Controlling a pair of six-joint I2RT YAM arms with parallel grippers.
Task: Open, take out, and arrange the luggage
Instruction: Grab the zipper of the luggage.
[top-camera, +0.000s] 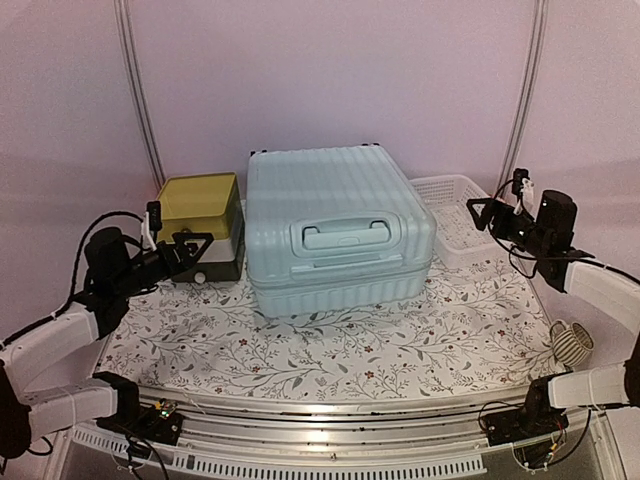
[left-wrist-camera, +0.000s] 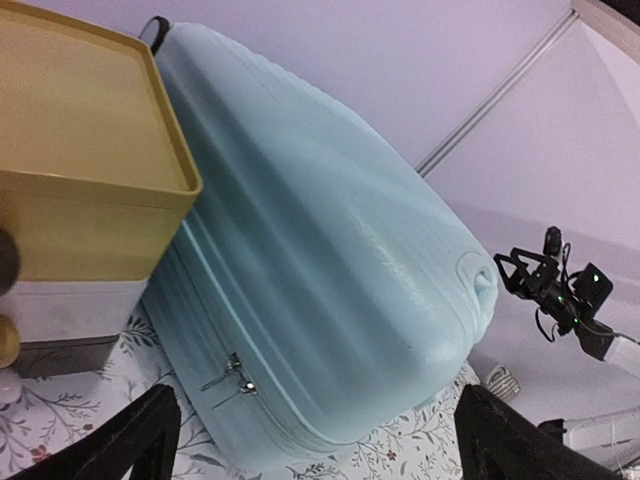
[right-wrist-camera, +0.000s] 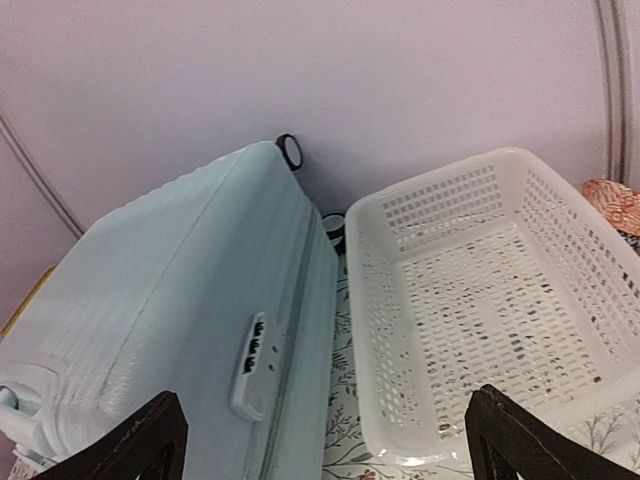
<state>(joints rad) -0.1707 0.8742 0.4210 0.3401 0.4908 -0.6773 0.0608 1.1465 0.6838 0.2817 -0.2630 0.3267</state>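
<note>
while shut, luggage (top-camera: 335, 225) sits btwn drawer box (top-camera: 202, 225) & basket (top-camera: 455, 215).

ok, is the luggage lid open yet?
No, in the top view the luggage lies flat on the table with its two shell halves closed against each other all around.

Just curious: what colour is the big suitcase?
The luggage is pale mint-blue, clearest from the top camera.

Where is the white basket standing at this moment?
In the top view, the white basket stands at the right rear of the table, close to the back wall. It is just to the right of the pale blue suitcase, with a narrow gap between them.
</note>
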